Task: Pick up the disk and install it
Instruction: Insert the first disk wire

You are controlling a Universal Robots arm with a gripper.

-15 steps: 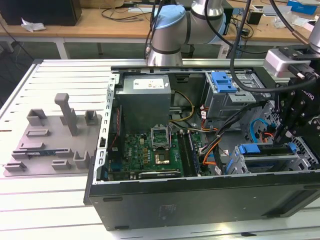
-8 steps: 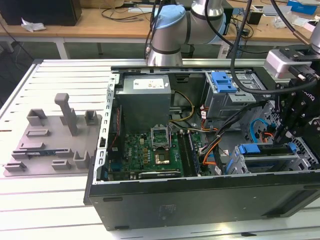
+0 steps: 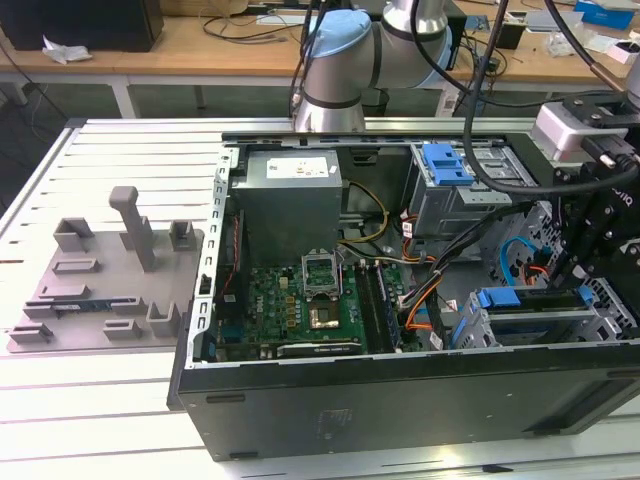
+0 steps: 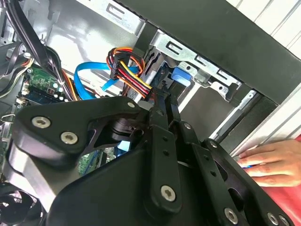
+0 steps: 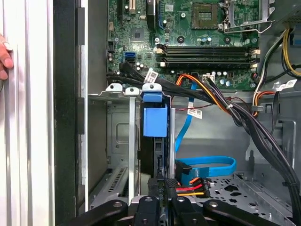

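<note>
Bright even light, soft shadows, slight glare

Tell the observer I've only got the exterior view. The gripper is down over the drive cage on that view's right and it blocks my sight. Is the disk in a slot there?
Observer: Yes. In the first wrist view the blue-bracketed disk stands on edge in a slot of the drive cage, with the gripper at the end away from its blue tab.
Operator: Any cables close to the gripper?
Observer: A plug with red, yellow and black wires lies right beside it, next to a blue flat cable.
Operator: Is anyone near the case?
Observer: A person's hand rests just outside the case wall; it is in both wrist views.
</note>
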